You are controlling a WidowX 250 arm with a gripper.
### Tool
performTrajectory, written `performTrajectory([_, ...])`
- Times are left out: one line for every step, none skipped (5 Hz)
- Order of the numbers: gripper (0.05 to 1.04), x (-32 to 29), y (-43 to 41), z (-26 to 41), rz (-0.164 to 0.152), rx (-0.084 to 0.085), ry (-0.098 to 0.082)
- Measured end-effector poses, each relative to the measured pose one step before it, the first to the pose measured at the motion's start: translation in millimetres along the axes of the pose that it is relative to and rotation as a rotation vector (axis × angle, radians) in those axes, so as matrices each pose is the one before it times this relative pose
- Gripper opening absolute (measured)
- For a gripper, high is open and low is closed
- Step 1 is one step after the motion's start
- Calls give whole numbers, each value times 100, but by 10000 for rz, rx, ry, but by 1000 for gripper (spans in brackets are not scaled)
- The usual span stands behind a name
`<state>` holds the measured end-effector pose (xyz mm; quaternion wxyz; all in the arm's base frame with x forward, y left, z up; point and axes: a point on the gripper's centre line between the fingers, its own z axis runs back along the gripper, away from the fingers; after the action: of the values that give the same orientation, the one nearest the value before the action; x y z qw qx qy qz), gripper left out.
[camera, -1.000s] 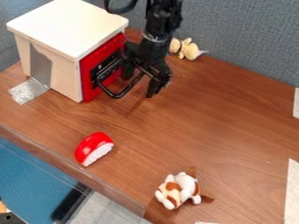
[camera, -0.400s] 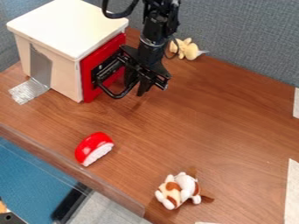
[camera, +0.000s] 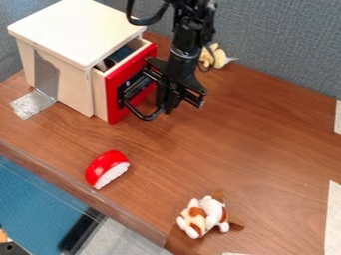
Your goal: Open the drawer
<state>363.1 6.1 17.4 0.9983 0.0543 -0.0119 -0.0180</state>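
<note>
The black gripper (camera: 174,102) hangs at the drawer's front, on its right side, with its lower end at the black handle (camera: 143,113). The drawer (camera: 112,102) with its red front stands partly out of the white cabinet (camera: 75,29). Through the gap at its top, dark items show inside. How the fingers grip or hook the handle is hard to make out.
A red and white toy (camera: 107,169) lies near the table's front edge (camera: 79,191). A brown and white plush (camera: 203,217) lies at the lower middle. A yellowish plush (camera: 215,56) sits by the grey partition, behind the arm.
The drawer was closed in both earlier frames and now stands partly out. Since the previous frame, the gripper has moved slightly right together with the handle.
</note>
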Motion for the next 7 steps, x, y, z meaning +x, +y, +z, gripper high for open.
performTrajectory([122,-144,-1991,933,-99,2,-48])
performTrajectory([122,-216,-1799,189,131,-71,67])
performTrajectory([122,-42,-1067,204,238,-25,-9])
performTrajectory([122,-46,-552,129,382,-2,32])
performTrajectory([122,332,-286,325,435,-175,-75])
performTrajectory([122,195,-121,162,346,-70,-57])
performTrajectory([122,17,-88,32,187,-53,3])
